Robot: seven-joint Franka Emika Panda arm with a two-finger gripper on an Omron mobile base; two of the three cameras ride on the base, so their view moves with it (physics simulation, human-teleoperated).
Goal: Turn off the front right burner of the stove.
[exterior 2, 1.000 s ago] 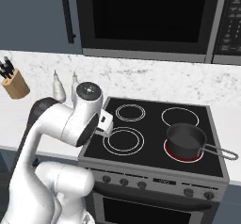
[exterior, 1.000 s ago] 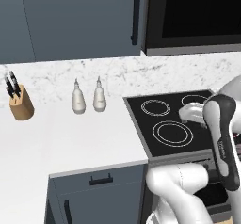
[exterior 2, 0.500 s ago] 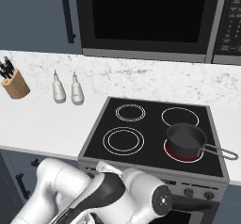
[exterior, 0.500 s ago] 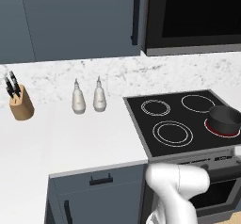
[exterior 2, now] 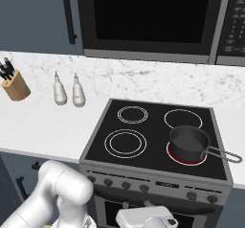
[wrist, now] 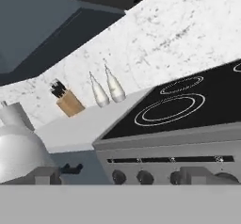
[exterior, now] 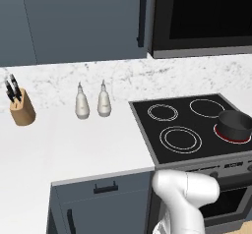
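Observation:
The stove [exterior 2: 95, 150] has a black glass cooktop and a grey steel front carrying a row of small knobs [exterior 2: 126, 185]. The front right burner [exterior 2: 174, 156] glows red [exterior: 220, 133] under a small black pot [exterior 2: 189, 142] with a long handle pointing right. My arm [exterior: 187, 198] is folded low in front of the stove, the hand's white body [exterior 2: 143, 218] below the knob row. In the hand view my gripper [wrist: 121, 177] is open, facing the steel front, with two knobs [wrist: 145, 176] between its widely spread fingertips [wrist: 44, 176].
Two pale bottles [exterior: 91, 102] and a wooden knife block [exterior: 21, 111] stand on the white counter [exterior: 74, 149] left of the stove. A black microwave [exterior 2: 148, 21] hangs above the cooktop. Grey cabinet drawers [exterior: 103, 198] sit beside the oven door.
The arm has swung down from over the cooktop's left side to low in front of the stove. The hand now sits below the knob row. Pot and burner glow are unchanged.

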